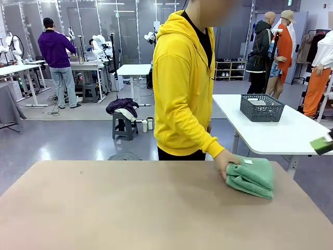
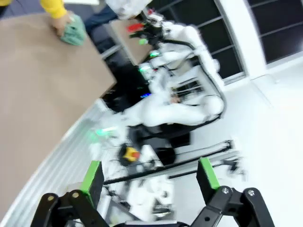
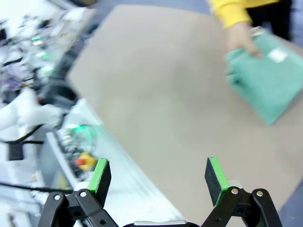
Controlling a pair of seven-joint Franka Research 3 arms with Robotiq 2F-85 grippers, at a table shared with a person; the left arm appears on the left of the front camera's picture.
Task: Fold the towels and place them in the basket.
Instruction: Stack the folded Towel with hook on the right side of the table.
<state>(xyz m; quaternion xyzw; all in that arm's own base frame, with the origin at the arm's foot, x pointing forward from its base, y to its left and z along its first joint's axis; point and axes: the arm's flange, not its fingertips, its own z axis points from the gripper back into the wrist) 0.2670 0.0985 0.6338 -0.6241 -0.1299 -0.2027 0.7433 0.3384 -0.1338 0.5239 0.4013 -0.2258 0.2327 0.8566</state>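
Lab floor behind brown table (image 1: 130, 208). Person's hand (image 1: 227, 162) on folded towels (image 1: 253, 177), right far edge. Basket (image 1: 261, 107) on white table (image 1: 281, 136) beyond. Left gripper (image 2: 150, 177), right gripper (image 3: 158, 176) spread wide, empty.

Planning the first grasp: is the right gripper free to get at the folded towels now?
Probably not yet: the person's hand rests on the towels; the open right gripper hangs clear of them.

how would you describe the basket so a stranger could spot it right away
Look past the brown table to the white table behind the person, on the right. The basket stands there alone: dark grey, rectangular, with lattice sides.
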